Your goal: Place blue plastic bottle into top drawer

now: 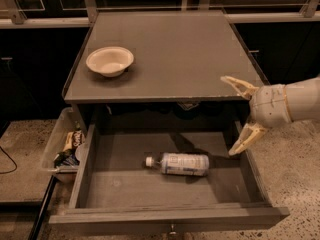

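The blue plastic bottle (180,164) lies on its side on the floor of the open top drawer (120,181), white cap pointing left. My gripper (235,116) hangs above the drawer's right side, up and to the right of the bottle. Its fingers (244,139) are spread wide and hold nothing. The gripper is clear of the bottle.
A cream bowl (110,60) sits on the grey cabinet top (190,49) at the left. A clear plastic bin of snacks (64,144) stands left of the drawer. The drawer's front panel has a small knob (172,230). Speckled floor lies on either side.
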{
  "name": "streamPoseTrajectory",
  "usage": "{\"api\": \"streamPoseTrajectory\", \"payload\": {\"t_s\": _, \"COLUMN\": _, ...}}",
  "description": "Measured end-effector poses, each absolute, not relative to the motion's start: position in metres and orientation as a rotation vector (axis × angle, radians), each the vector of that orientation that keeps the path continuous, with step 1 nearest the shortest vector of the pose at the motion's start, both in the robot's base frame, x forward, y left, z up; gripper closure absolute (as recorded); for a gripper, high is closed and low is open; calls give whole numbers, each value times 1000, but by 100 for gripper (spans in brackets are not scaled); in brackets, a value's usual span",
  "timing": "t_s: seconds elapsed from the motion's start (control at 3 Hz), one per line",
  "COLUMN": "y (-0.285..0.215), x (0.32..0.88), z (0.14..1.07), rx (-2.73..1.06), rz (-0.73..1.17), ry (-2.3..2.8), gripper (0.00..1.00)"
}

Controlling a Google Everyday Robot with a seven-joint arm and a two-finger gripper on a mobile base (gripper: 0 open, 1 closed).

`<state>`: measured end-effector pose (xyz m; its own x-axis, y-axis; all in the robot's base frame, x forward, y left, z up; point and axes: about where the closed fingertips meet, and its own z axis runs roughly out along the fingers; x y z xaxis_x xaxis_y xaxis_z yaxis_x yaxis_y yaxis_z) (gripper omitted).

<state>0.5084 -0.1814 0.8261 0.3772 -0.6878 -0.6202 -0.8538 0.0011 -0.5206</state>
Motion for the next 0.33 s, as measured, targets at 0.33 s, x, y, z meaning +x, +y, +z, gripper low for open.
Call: {"api": "streamPoseTrajectory", "payload": {"t_s": 0.33, "y": -184, "x": 510, "z": 837, "rx": -1736, "rz": 223, "ry": 1350, "gripper": 0}}
